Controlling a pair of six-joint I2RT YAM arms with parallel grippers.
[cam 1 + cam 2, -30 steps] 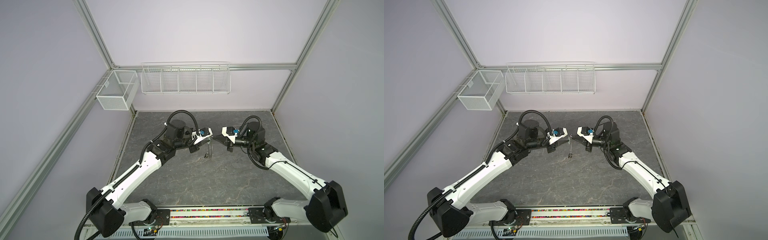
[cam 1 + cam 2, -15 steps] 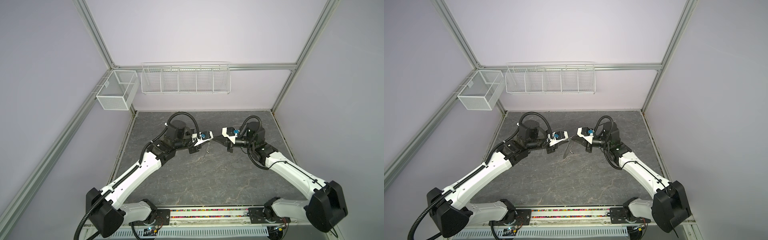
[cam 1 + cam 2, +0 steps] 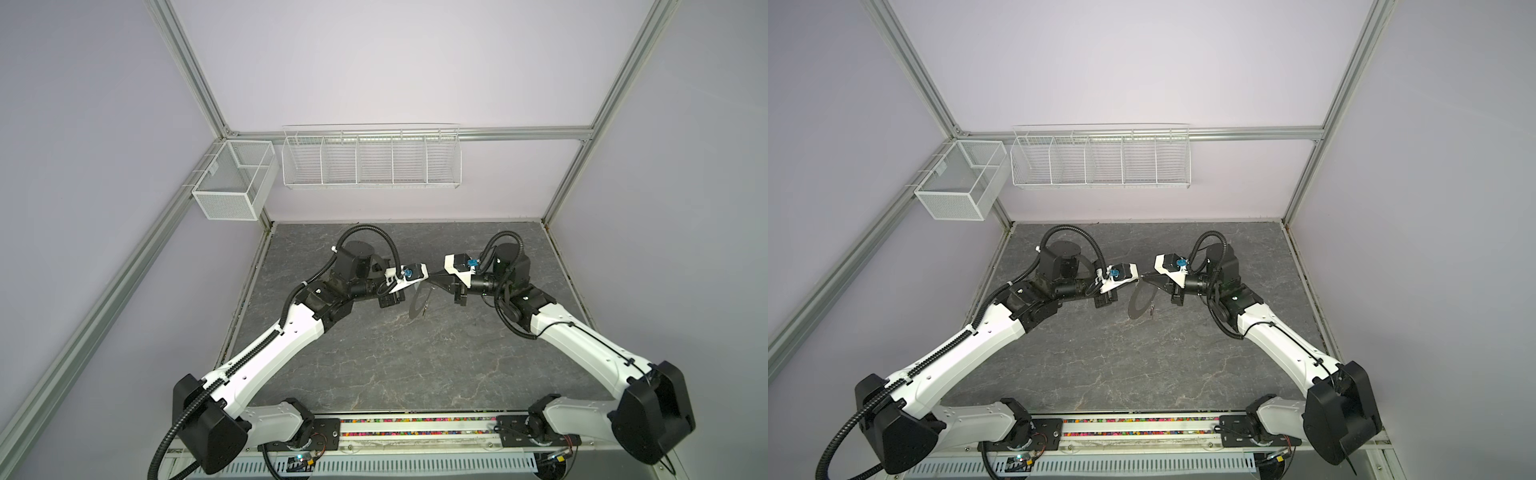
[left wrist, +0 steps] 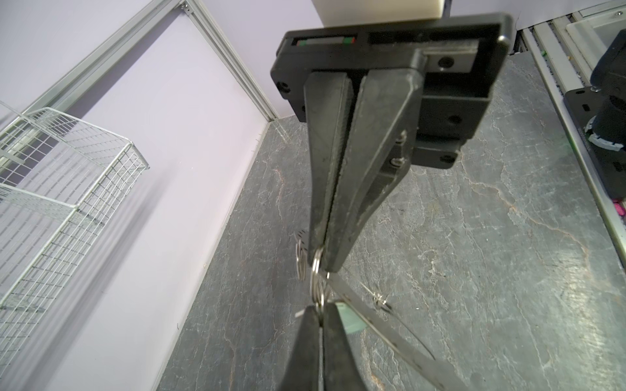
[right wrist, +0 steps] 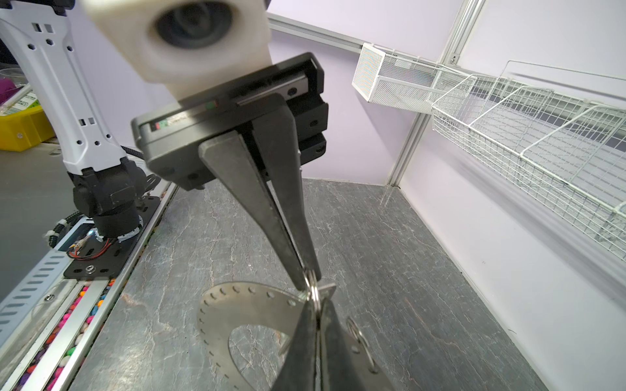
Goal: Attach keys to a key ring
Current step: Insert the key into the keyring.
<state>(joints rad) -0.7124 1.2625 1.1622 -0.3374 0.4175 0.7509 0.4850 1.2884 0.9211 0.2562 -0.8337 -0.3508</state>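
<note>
Both grippers meet tip to tip above the middle of the grey table. My left gripper (image 4: 320,306) is shut on a small wire loop (image 4: 316,270), and my right gripper (image 5: 316,304) is shut on the same loop (image 5: 314,291) from the opposite side. The key ring (image 5: 244,311), a flat grey disc with a wide hole and tiny rim holes, hangs tilted from this loop in both top views (image 3: 419,305) (image 3: 1137,305). A pale green tag (image 4: 350,320) shows right behind my left fingertips. A small silvery key (image 4: 379,299) dangles beyond the disc. Another wire loop (image 5: 360,342) sits on the rim.
A long white wire basket (image 3: 370,156) hangs on the back wall, and a white mesh box (image 3: 235,183) hangs on the left rail. Both arm bases stand on a front rail (image 3: 415,430) with coloured beads. A yellow bin (image 5: 20,130) sits outside the cell.
My left jaws have closed onto the wire loop. The disc, which hung straight down edge-on, has swung to a tilt. The right gripper has stayed shut in place.
</note>
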